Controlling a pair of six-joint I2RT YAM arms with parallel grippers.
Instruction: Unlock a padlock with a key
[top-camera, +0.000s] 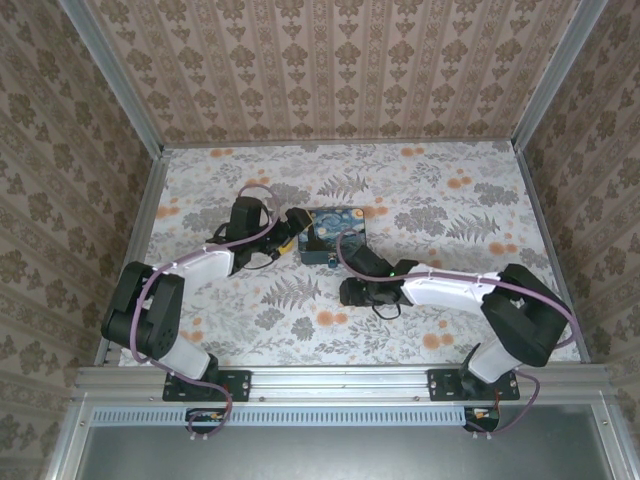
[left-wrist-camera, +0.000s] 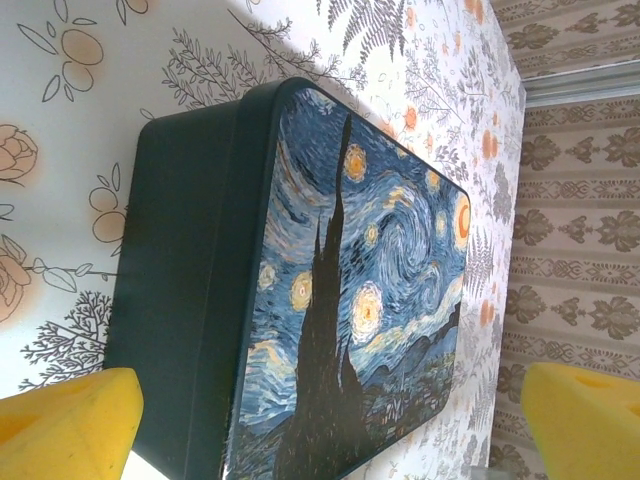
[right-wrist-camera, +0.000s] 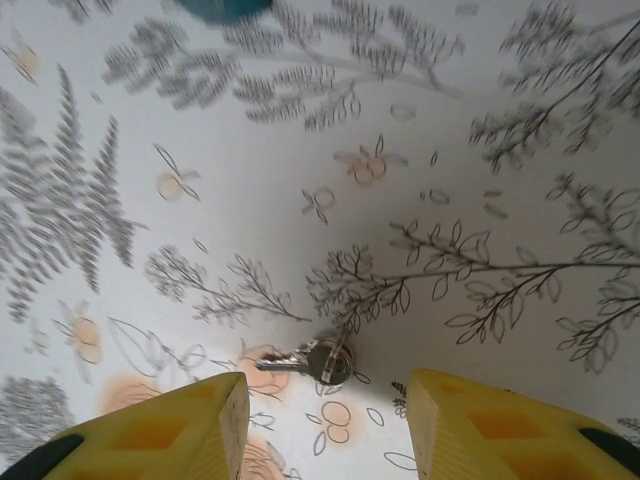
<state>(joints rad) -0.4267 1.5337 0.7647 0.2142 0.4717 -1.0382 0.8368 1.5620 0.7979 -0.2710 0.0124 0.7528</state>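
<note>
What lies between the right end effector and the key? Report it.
Nothing: in the right wrist view the key rests flat on bare floral tablecloth, in line with the gap between the right end effector's open fingers, touching neither.

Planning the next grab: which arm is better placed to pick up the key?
Probably right: its open gripper hangs over the key, which lies on the cloth between its fingers. The left gripper faces the painted box.

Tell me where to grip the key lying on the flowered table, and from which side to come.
Take the key by its round head, straight down from above. It lies flat on the table, thin blade pointing left in the right wrist view; the head is the widest part, and the open right gripper hangs over it.
</note>
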